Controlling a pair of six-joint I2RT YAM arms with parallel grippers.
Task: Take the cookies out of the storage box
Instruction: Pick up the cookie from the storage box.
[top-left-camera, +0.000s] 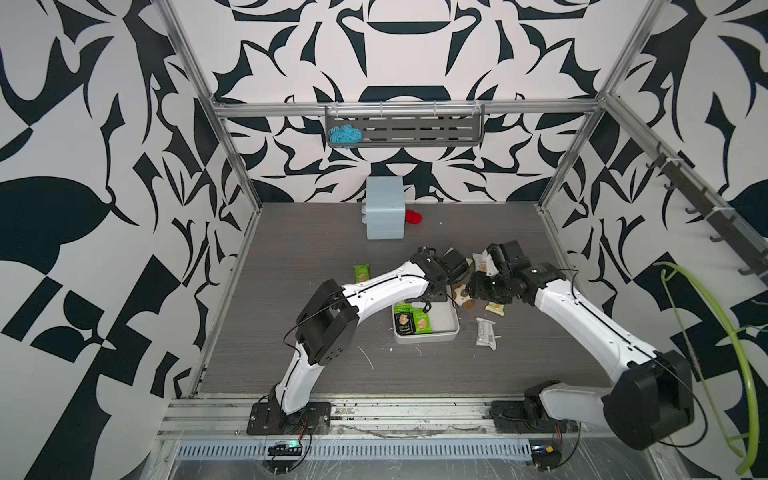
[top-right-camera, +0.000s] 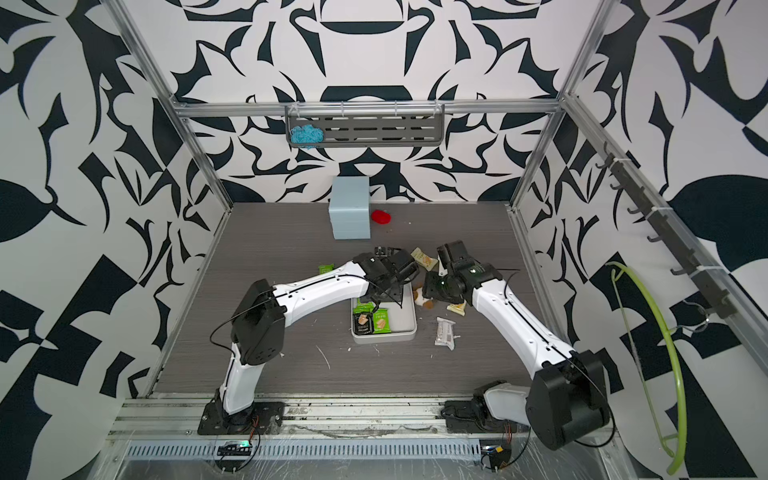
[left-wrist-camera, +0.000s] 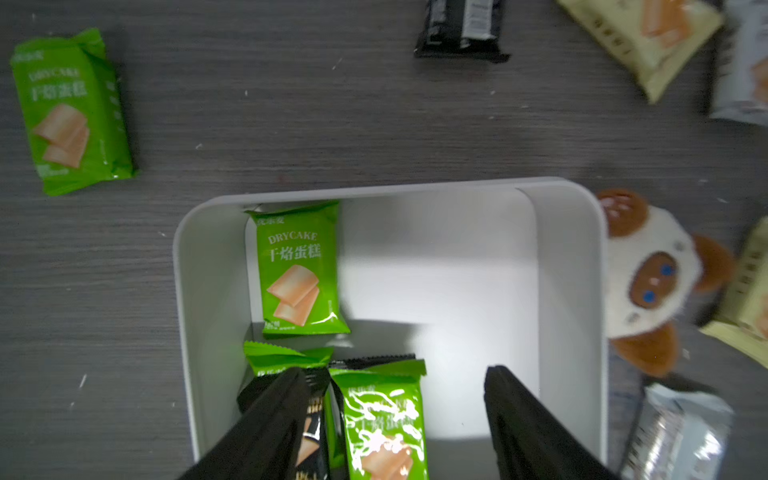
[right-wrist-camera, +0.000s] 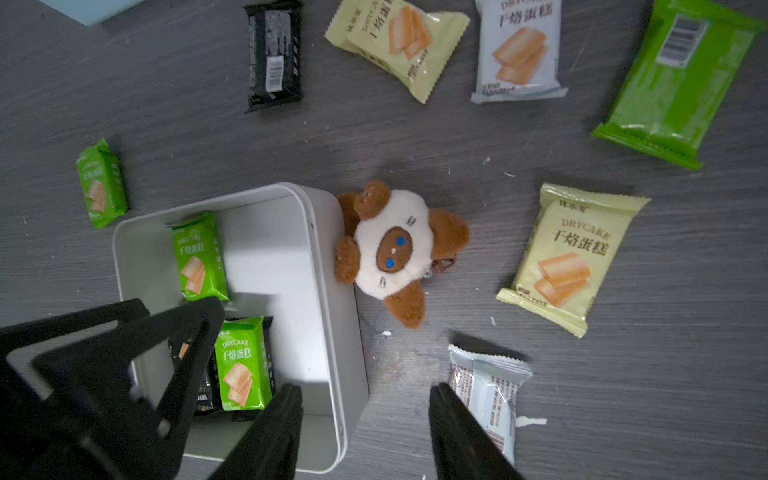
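The storage box (top-left-camera: 444, 321) (left-wrist-camera: 569, 266) is a shallow white tray in mid-table. Inside lie cookies: a green packet (left-wrist-camera: 297, 270) by the far wall, a second green packet (left-wrist-camera: 382, 424) and a black packet (left-wrist-camera: 313, 428) nearer. My left gripper (left-wrist-camera: 397, 374) hangs open above the box. The second green packet shows between its fingers, and one finger covers the black packet. My right gripper (right-wrist-camera: 365, 390) is open too and hovers over the plush toy beside the box, holding nothing. A white packet (right-wrist-camera: 486, 395) shows on the table beside its outer finger.
Loose packets lie around the box: green (right-wrist-camera: 102, 185), black (right-wrist-camera: 274, 54), cream-yellow (right-wrist-camera: 571, 257) (right-wrist-camera: 399, 45), white (right-wrist-camera: 519, 50) and a larger green one (right-wrist-camera: 677, 79). A brown-and-white plush toy (right-wrist-camera: 390, 249) leans on the box wall. A light-blue cabinet (top-left-camera: 385, 212) stands at the back.
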